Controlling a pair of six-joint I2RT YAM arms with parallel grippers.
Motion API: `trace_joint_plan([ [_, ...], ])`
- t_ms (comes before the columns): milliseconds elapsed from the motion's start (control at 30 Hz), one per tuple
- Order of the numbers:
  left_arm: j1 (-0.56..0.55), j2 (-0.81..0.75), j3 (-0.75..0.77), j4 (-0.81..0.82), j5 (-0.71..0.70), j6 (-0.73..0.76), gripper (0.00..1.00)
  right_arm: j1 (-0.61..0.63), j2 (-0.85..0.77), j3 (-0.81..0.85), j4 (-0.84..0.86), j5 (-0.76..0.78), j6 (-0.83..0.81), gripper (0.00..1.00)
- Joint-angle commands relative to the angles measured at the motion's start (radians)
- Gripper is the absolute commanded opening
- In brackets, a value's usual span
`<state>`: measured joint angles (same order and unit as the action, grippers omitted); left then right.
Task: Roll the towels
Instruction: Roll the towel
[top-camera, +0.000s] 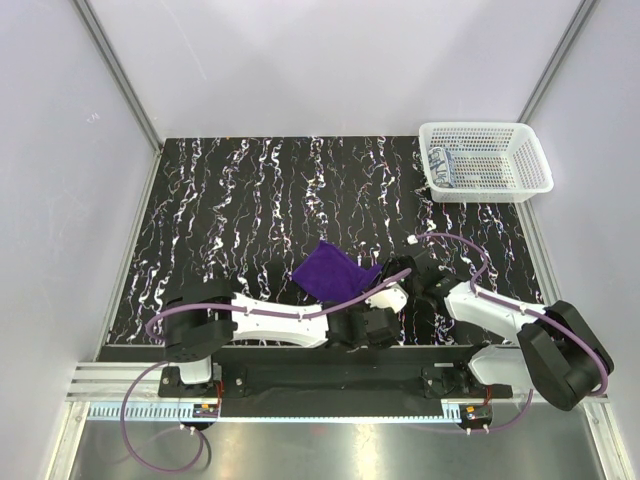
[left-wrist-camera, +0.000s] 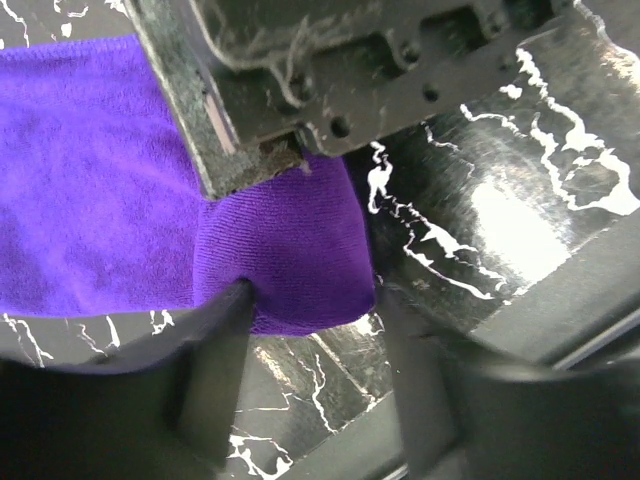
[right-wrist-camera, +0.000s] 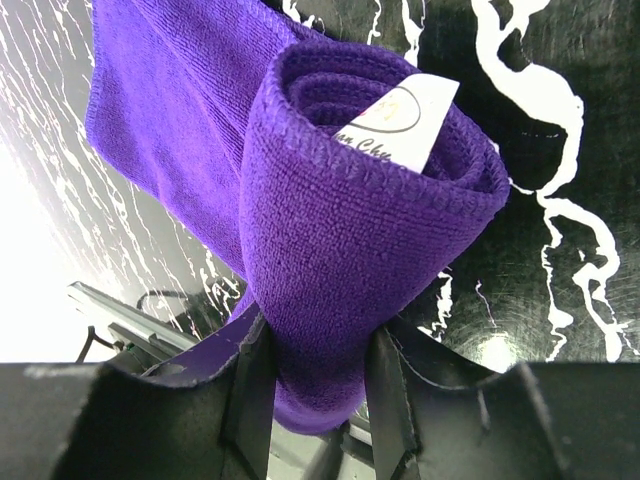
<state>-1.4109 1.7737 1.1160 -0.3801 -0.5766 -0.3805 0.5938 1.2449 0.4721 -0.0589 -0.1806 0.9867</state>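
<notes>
Purple towel (top-camera: 335, 268), part-rolled nr worktop's (top-camera: 250, 200) near edge, roll axis diagonal to that edge: R jaws clamp one end, L jaws straddle the other, grip unclear.

Right wrist view: a white fabric tag (right-wrist-camera: 405, 118) sticks out of the open end of the rolled purple towel (right-wrist-camera: 340, 240).

- Upper part of the tag: a thin dark oval outline. What is printed inside it is too faint to read.
- Below the oval: one line of dark cursive script, cut off at the lower left by the towel's stitched hem. The visible part reads roughly "…m Che…", and the outer letters are uncertain.

Top external view: the patterned towel (top-camera: 443, 165) lies in the white mesh basket (top-camera: 485, 127). Its blue-grey print is too small to tell whether it holds lettering.

Left wrist view: nothing legible.
</notes>
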Motion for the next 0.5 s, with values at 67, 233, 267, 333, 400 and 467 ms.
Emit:
trace_joint_plan([
  [67,0.004,0.009,0.005,0.017,-0.04,0.006,0.28,0.012,-0.019,0.013,-0.036,-0.042,-0.013,0.42],
  [233,0.007,-0.005,0.002,0.021,-0.029,0.008,0.1,0.012,-0.045,0.014,-0.059,-0.045,-0.01,0.43],
  [267,0.007,-0.01,-0.002,0.026,-0.022,0.008,0.1,0.012,-0.05,0.019,-0.07,-0.043,-0.01,0.45],
  [333,0.015,-0.025,-0.011,0.035,0.012,0.008,0.08,0.012,-0.071,0.036,-0.117,-0.036,-0.016,0.57],
  [400,0.027,-0.042,-0.03,0.055,0.059,0.003,0.07,0.012,-0.091,0.057,-0.174,0.003,-0.031,0.73],
  [467,0.04,-0.069,-0.051,0.075,0.086,-0.008,0.07,0.012,-0.133,0.101,-0.298,0.09,-0.045,0.87],
])
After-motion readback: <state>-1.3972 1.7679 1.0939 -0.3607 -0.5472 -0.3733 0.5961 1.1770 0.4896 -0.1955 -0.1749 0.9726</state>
